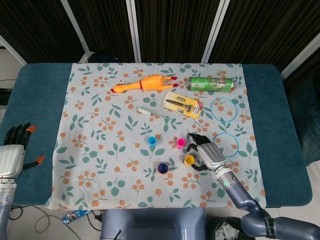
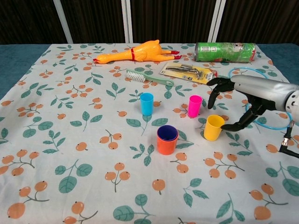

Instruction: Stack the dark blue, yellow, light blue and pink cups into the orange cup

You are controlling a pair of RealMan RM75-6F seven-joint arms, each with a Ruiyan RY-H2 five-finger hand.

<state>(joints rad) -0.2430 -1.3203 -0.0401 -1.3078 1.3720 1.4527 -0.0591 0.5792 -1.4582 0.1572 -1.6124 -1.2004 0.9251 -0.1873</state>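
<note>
The robot's right hand (image 2: 236, 105) hangs spread and empty at the yellow cup (image 2: 214, 127), fingers apart and curved around open air. From the chest view the cup stands at about eight o'clock from the palm, upright, its long axis vertical and mouth up, with the thumb tip just beside its right wall and the other fingertips above and behind it. Whether any finger touches the cup cannot be told. That gap, cup low and left of the palm, looks like what the grasp turns on.

The orange cup (image 2: 167, 143) sits at nine o'clock from the yellow one, near but apart, with the dark blue cup (image 2: 167, 133) already nested inside it. The pink cup (image 2: 195, 106) stands at eleven o'clock from the yellow cup and the light blue cup (image 2: 146, 103) further left, both upright on the floral cloth (image 2: 70, 140).

The left hand (image 1: 14, 152) rests open, fingers splayed, well apart off the cloth's far left edge, so the right hand is plainly nearer.

The head view alone shows that idle hand, and lays out the cups from above. The chest view alone shows the cups' height and the nesting in profile.
</note>
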